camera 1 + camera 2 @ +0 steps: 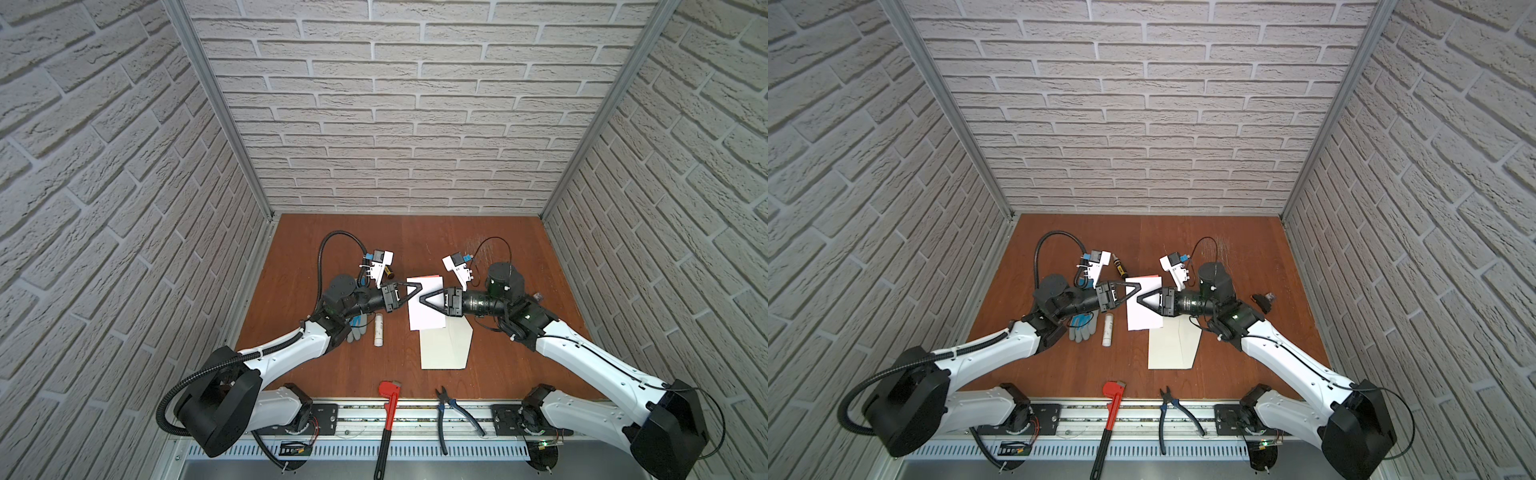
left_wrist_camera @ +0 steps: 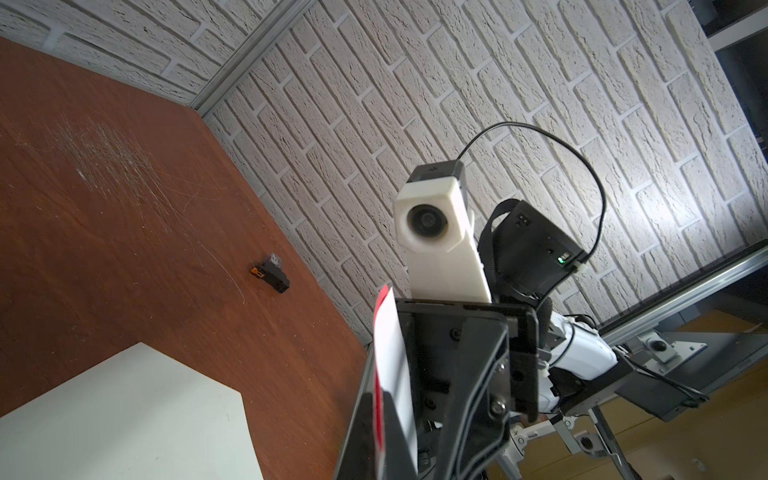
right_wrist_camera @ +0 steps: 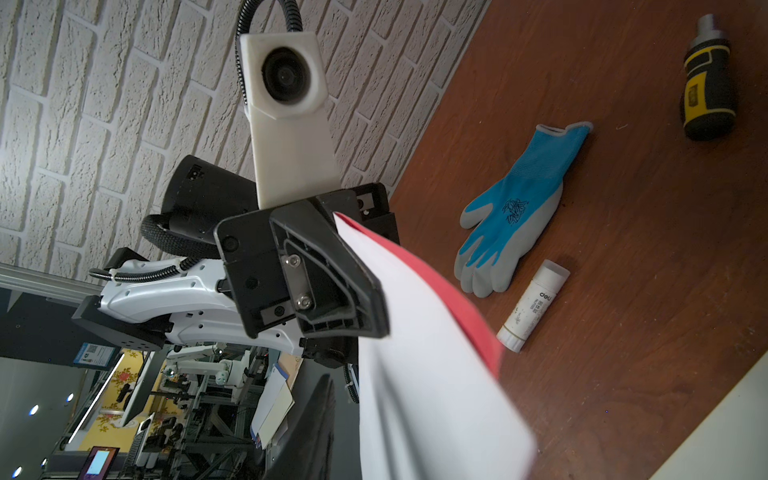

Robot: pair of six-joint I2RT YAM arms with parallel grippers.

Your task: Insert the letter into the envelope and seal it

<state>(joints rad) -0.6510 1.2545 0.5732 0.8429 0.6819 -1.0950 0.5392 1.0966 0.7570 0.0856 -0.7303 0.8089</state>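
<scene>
Rail (image 1: 415, 415) fronts tabletop (image 1: 415, 237) bearing envelope (image 1: 444, 349); brick walls (image 1: 395, 104) surround.

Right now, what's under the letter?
The letter hangs above the table, gripped by the left pincer. Below it lies the envelope. Its near part shows in both top views; its far end is covered there by the letter.
</scene>
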